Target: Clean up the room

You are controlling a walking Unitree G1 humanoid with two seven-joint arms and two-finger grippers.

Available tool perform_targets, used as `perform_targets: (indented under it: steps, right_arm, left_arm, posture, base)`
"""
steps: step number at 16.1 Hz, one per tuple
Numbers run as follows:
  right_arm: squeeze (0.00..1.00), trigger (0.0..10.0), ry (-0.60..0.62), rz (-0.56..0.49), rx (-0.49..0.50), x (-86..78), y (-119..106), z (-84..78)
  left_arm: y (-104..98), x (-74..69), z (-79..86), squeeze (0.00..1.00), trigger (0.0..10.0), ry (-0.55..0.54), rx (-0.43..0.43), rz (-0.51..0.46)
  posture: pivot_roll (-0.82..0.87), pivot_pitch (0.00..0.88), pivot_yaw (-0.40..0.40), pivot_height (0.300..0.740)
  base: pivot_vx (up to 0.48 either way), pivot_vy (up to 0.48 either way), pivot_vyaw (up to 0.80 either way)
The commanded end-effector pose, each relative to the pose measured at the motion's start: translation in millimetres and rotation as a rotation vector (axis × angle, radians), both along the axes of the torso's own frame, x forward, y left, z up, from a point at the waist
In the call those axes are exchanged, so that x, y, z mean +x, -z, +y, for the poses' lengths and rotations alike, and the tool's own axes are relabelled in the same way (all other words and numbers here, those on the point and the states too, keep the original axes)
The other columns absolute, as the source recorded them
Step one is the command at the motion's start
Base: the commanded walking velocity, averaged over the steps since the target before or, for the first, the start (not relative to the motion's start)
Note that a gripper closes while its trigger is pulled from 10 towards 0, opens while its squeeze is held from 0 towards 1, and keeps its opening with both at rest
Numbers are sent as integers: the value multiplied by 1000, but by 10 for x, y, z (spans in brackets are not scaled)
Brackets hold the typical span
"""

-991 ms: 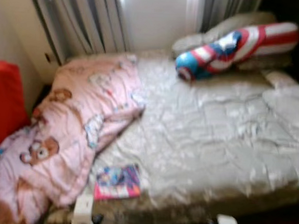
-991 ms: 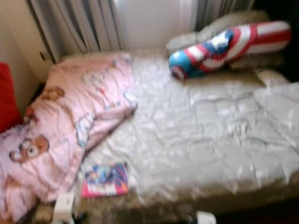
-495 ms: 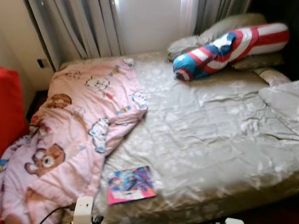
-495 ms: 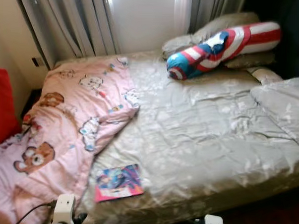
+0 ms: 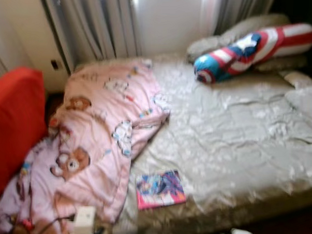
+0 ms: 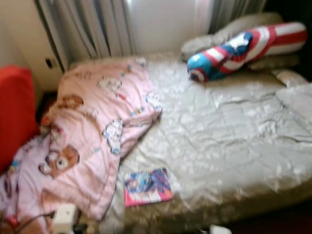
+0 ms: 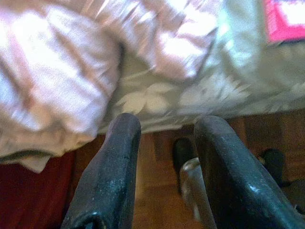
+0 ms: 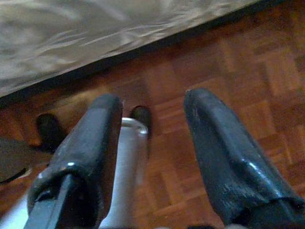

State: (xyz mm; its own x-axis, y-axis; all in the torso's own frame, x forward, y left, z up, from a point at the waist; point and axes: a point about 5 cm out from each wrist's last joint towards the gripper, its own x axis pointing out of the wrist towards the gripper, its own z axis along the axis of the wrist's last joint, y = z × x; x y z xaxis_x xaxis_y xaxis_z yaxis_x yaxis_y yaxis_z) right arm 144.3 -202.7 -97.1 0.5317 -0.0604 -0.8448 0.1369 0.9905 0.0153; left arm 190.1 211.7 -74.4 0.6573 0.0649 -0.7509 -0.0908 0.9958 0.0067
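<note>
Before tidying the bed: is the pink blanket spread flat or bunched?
Bunched. The pink blanket lies rumpled along one side of the bed.

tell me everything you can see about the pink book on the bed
The thin, flat book with a pink border and a blue and purple picture cover lies face up and closed near the foot edge of the bed, on the shiny grey-beige quilted bedspread. It sits slightly askew to the bed's edge. The pink bear-print duvet is bunched just beside it on the robot's left; whether they touch is unclear. The picture is too blurred to make out.
</note>
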Motion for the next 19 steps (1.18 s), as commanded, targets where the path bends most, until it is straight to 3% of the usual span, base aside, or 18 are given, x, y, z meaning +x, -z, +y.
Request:
perform_targets:
  steps: [1, 9, 19]
  right_arm:
    - [0, 10000, -17, 10, -4, -18, 10, 20]
    - [0, 10000, -18, 5, 8, -1, 14, 88]
    - [0, 10000, 22, 1, 5, -41, 8, -34]
  left_arm:
    - [10, -11, -24, 0, 10000, -1, -4, 0]
    - [-19, 59, -68, 0, 10000, 13, -15, -19]
    - [-33, 91, -96, 0, 10000, 27, -26, -30]
  posture:
    - [-72, 28, 41, 740]
    - [-69, 27, 43, 740]
    - [-69, 19, 48, 740]
  base:
    - [0, 0, 725]
    - [0, 0, 797]
    - [0, 0, 0]
